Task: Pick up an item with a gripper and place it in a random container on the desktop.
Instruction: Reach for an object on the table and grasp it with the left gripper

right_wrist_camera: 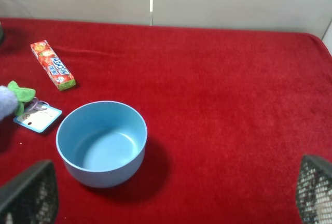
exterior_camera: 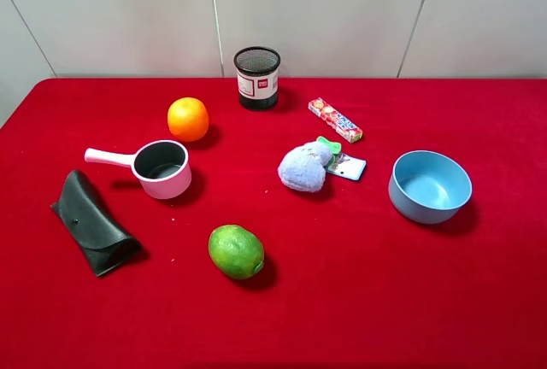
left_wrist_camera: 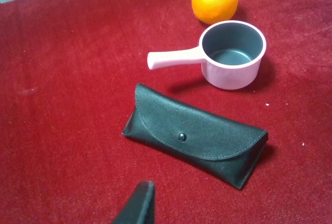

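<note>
Lying free on the red cloth (exterior_camera: 479,301), the plush toy (exterior_camera: 304,168) has its paper tag (exterior_camera: 350,166) beside it and the blue bowl (exterior_camera: 410,207) near. The right gripper (right_wrist_camera: 174,193) is part open and empty; for the left gripper (left_wrist_camera: 139,203) I cannot tell. Pinching only fuzz or the tag may let the toy slip out.

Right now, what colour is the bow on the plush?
The bow on the plush is green, clearest in the exterior high view.
</note>
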`<state>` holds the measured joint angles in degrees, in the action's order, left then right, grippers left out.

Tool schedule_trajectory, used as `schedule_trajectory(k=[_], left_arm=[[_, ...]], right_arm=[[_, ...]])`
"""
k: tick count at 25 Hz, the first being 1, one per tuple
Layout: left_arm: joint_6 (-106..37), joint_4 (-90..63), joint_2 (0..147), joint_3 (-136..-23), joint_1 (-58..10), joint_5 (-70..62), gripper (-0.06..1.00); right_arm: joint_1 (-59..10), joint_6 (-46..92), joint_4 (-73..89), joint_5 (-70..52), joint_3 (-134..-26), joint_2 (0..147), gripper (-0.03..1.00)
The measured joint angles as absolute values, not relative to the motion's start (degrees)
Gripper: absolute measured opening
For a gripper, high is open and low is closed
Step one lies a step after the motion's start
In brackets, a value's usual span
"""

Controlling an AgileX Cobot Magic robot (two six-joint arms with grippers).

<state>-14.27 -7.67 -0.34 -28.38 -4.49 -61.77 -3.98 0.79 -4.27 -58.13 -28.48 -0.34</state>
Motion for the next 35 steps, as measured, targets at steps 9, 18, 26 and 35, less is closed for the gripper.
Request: schedule_trajectory(k=[9, 18, 26, 35], left_arm=[[-14.3, -7.7, -0.3, -28.4, -4.5, -61.8, 0.99], [-14.3, -7.7, -0.3, -28.4, -4.5, -61.8, 0.99], [-14.3, -7.7, -0.3, -28.4, -4.5, -61.8, 0.99], [-14.3, -7.7, -0.3, -28.4, -4.5, -61.8, 0.99]], right_arm=[[-4.0, 0.8, -4.3, -58.1, -28.5, -0.3, 0.69], [-4.0, 0.8, -4.3, -58.1, -28.5, -0.3, 0.69], [-4.0, 0.8, -4.3, -58.1, -28.5, -0.3, 0.69], [-4.0, 0.8, -4.3, -58.1, -28.5, -0.3, 0.69]])
